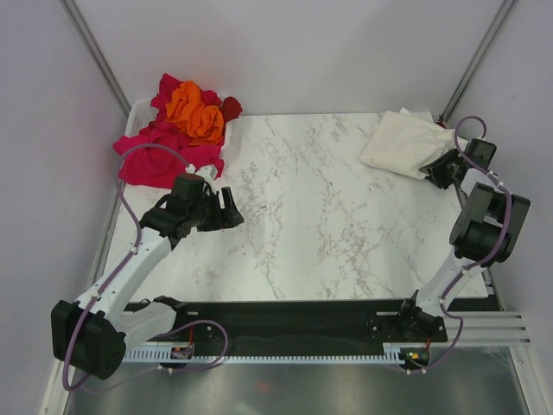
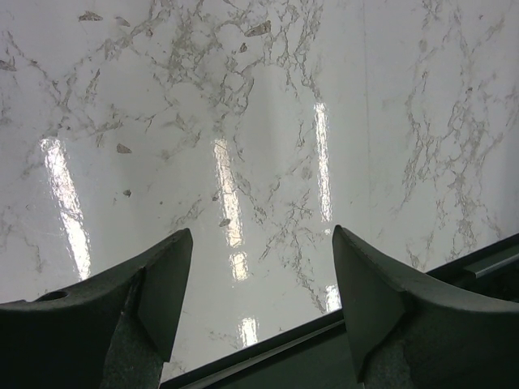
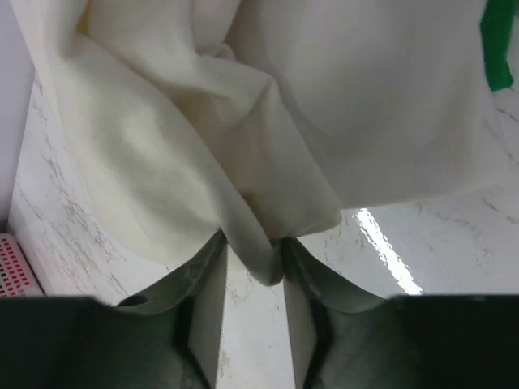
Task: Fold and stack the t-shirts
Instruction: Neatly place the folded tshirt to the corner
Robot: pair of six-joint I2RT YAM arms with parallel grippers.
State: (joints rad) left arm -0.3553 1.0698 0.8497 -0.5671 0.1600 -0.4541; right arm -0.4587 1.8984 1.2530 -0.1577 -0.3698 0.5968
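A cream t-shirt (image 1: 402, 143) lies bunched at the table's far right corner. My right gripper (image 1: 429, 169) is at its near edge. In the right wrist view a hanging fold of the cream t-shirt (image 3: 203, 146) sits between the fingertips of the right gripper (image 3: 253, 251), which are closing on it from both sides. A heap of t-shirts sits at the far left: magenta-pink (image 1: 155, 160), orange (image 1: 194, 112) and dark red (image 1: 232, 107). My left gripper (image 1: 232, 207) hovers over bare marble just right of that heap. In its own view the left gripper (image 2: 261, 243) is open and holds nothing.
The heap spills out of a white basket (image 1: 134, 117) at the table's far left corner. A black rail (image 1: 285, 316) runs along the near edge of the marble table (image 1: 320, 216). Grey walls close in both sides. A green tag (image 3: 496, 44) shows on the cream fabric.
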